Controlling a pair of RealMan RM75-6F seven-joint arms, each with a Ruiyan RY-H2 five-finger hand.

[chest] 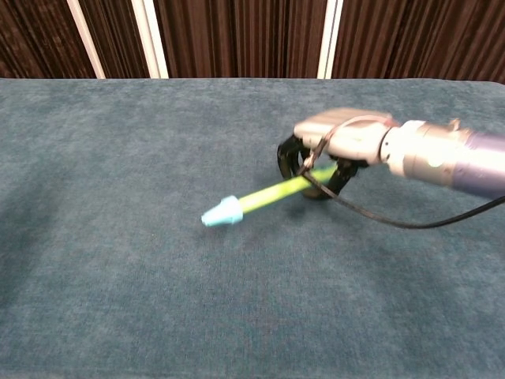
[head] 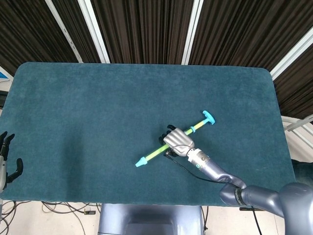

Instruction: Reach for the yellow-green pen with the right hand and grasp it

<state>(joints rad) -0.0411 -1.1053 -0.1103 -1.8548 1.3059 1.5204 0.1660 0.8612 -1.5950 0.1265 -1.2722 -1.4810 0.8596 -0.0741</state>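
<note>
The yellow-green pen [head: 157, 152] has a light-blue cap at its near-left end and a blue T-shaped end at the far right. My right hand [head: 177, 141] grips its shaft near the middle, fingers curled around it. In the chest view the pen [chest: 264, 197] hangs a little above the cloth, cap pointing left, held by the right hand [chest: 335, 142]. My left hand [head: 7, 159] shows at the left edge of the head view, over the table, fingers apart and holding nothing.
A dark teal cloth covers the table [head: 98, 107]. A black cable [chest: 371, 215] trails from the right hand along the forearm. Dark slatted panels stand behind the table's far edge.
</note>
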